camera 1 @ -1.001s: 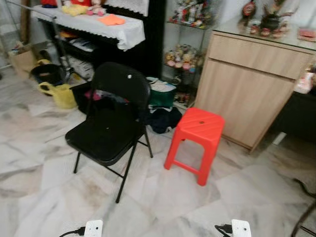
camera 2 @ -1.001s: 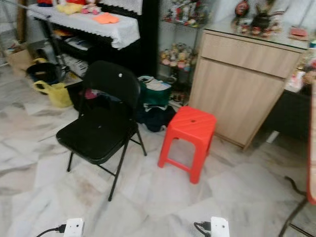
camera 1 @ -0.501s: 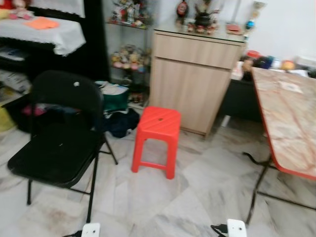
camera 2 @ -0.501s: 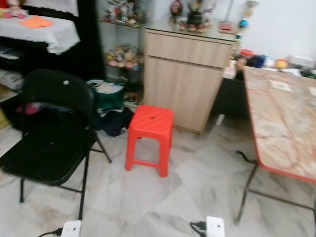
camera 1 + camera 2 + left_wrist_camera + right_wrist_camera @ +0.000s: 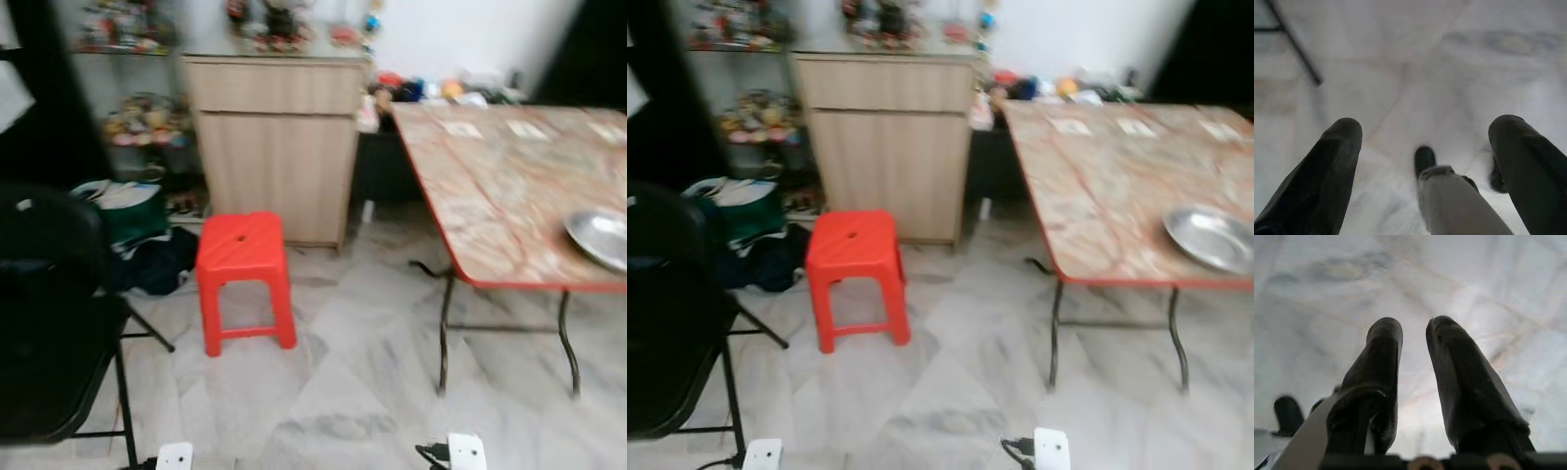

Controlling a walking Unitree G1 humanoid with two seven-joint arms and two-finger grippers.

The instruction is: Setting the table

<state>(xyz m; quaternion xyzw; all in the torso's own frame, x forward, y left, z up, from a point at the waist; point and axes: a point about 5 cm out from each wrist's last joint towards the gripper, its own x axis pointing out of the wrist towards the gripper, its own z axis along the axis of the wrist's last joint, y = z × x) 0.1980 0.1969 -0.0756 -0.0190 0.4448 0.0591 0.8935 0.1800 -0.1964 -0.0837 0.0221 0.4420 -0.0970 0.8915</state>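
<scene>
Facing a marble-topped folding table (image 5: pixel 509 186) with a single metal plate (image 5: pixel 1212 238) lying near its front edge, toward the right end. Beginning, by the look of it, rather than finishing: one dish laid, some flat pale items farther back on the top too blurred to identify, no cutlery or cups discernible. Hanging idle over pale marble floor (image 5: pixel 1327 293), both arms: left gripper (image 5: pixel 1425 132) spread wide and empty, right gripper (image 5: pixel 1414 333) nearly closed, carrying nothing. Standing left of the table, well apart, a red stool (image 5: pixel 243 277), beside a black folding chair (image 5: pixel 666 323).
</scene>
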